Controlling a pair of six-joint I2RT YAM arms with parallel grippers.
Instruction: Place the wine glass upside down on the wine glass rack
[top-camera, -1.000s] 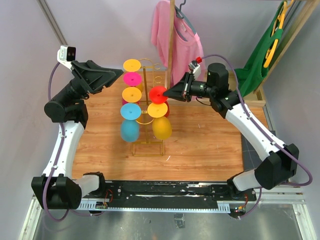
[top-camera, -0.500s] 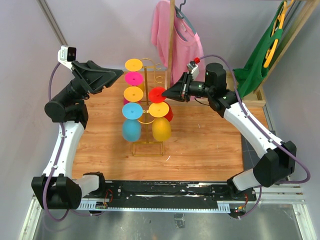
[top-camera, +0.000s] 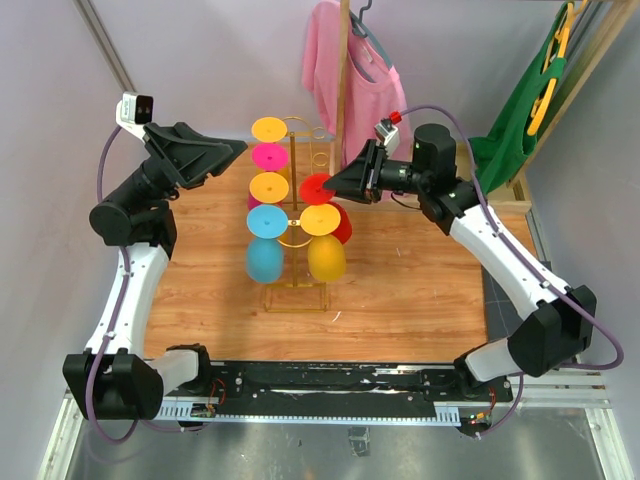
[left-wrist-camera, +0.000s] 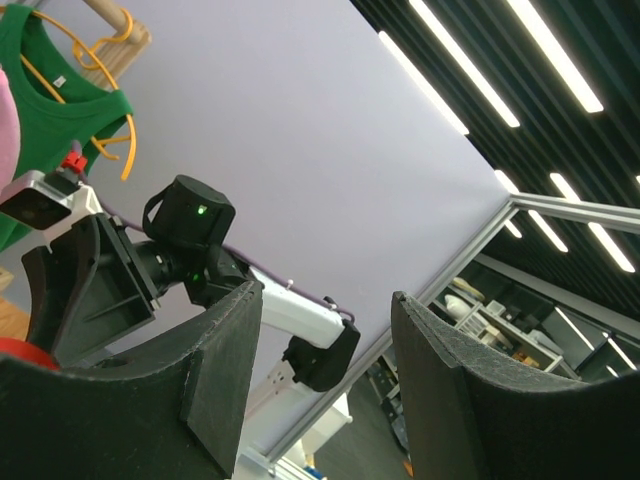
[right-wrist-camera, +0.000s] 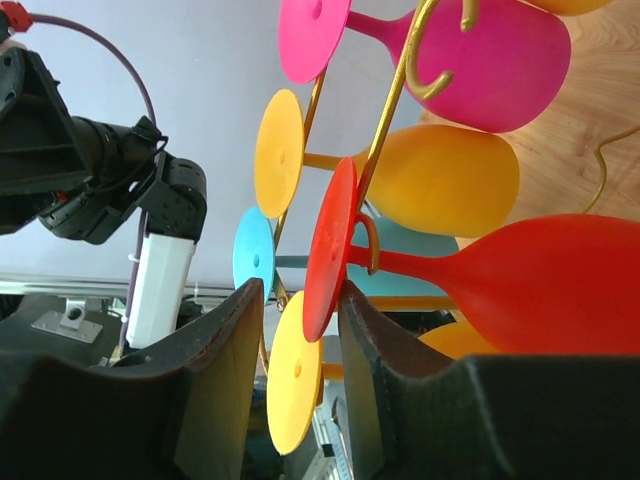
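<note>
The red wine glass (top-camera: 318, 188) hangs upside down on the gold wire rack (top-camera: 292, 150), on its right side, with its stem in a ring loop. In the right wrist view the red glass (right-wrist-camera: 560, 275) lies sideways and its foot stands between my fingers. My right gripper (top-camera: 338, 186) (right-wrist-camera: 300, 290) is open around the foot's edge; the right finger (right-wrist-camera: 400, 400) touches the rim and the left finger is apart from it. My left gripper (top-camera: 238, 147) (left-wrist-camera: 325, 298) is open and empty, held high to the left of the rack.
Yellow, pink, orange and blue glasses (top-camera: 262, 258) hang on the rack's left side, and an orange one (top-camera: 326, 256) on the right below the red. A wooden stand with a pink shirt (top-camera: 355, 70) is behind the rack. A green shirt (top-camera: 530, 100) hangs at the far right.
My right wrist stays at the red glass's foot. The hanging glasses have shifted a little to the right. The left arm has barely moved.
</note>
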